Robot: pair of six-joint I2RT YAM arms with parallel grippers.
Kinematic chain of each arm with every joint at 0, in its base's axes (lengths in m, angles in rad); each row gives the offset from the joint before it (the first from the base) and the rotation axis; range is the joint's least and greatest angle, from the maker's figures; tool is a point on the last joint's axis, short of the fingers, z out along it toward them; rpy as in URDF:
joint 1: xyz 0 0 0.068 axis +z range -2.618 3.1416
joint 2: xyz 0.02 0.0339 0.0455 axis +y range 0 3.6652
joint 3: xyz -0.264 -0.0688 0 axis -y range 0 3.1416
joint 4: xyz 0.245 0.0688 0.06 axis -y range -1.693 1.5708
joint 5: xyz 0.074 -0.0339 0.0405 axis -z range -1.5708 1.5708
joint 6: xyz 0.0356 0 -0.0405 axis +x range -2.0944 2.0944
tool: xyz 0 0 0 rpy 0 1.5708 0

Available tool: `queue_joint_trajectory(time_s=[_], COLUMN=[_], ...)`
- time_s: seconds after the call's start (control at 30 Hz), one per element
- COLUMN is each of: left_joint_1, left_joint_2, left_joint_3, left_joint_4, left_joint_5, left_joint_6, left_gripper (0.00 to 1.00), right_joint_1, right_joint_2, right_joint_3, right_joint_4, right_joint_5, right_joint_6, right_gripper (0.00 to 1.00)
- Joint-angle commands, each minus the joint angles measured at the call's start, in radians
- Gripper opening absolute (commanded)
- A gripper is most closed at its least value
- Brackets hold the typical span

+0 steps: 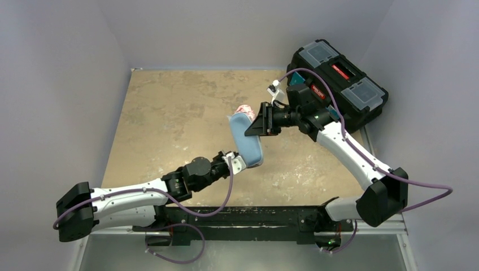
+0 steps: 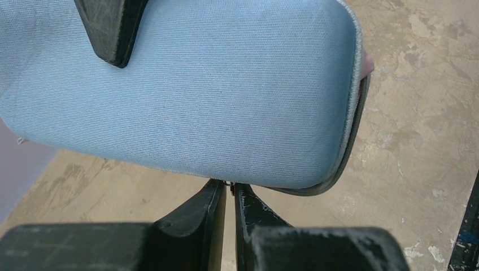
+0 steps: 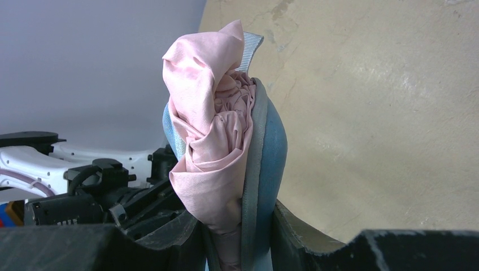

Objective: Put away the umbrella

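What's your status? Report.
Left fingers, right fingers both shut on case. Umbrella in case, pink canopy bulging out of open edge. Nothing in the way.

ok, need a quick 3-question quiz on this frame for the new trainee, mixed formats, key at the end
1. True or false: the umbrella is fully inside the blue case.
2. What is the left gripper pinching? A) the case's edge B) the umbrella's fabric C) nothing
3. Short answer: what stands at the far right, behind the right gripper?

Key
1. False: pink fabric bulges out of the case's open edge.
2. A
3. A black toolbox.
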Motion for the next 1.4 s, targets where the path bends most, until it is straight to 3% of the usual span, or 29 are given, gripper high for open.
queue_joint_trajectory(time_s=[0.0, 0.1, 0.37, 0.73, 0.97, 1.17, 1.37], left_joint_1=[0.005, 0.005, 0.039, 0.093, -0.009, -0.127, -0.135], left_joint_2=[-0.004, -0.008, -0.061, -0.101, -0.196, -0.165, -0.115], left_joint_3=[0.02, 0.022, 0.012, -0.006, -0.051, -0.089, -0.078], left_joint_4=[0.149, 0.149, 0.091, 0.049, -0.043, -0.033, 0.08], left_joint_5=[0.062, 0.071, 0.03, 0.087, 0.166, 0.126, 0.081], left_joint_6=[0.033, 0.047, 0.03, -0.012, -0.063, -0.132, -0.196], left_gripper=[0.07, 0.0, 0.0, 0.0, 0.0, 0.0, 0.0], right_joint_1=[0.007, 0.007, 0.006, 0.006, -0.054, -0.068, -0.067], right_joint_2=[0.007, 0.025, 0.051, 0.047, 0.134, 0.212, 0.197], right_joint_3=[0.005, 0.004, 0.035, 0.004, 0.124, 0.268, 0.188], right_joint_4=[0.019, 0.011, 0.001, 0.071, 0.133, 0.121, 0.179], right_joint_5=[-0.063, -0.063, -0.065, -0.062, 0.055, 0.087, 0.098], right_joint_6=[-0.011, -0.028, -0.032, 0.013, 0.065, 0.077, 0.099], right_gripper=[0.0, 0.0, 0.0, 0.0, 0.0, 0.0, 0.0])
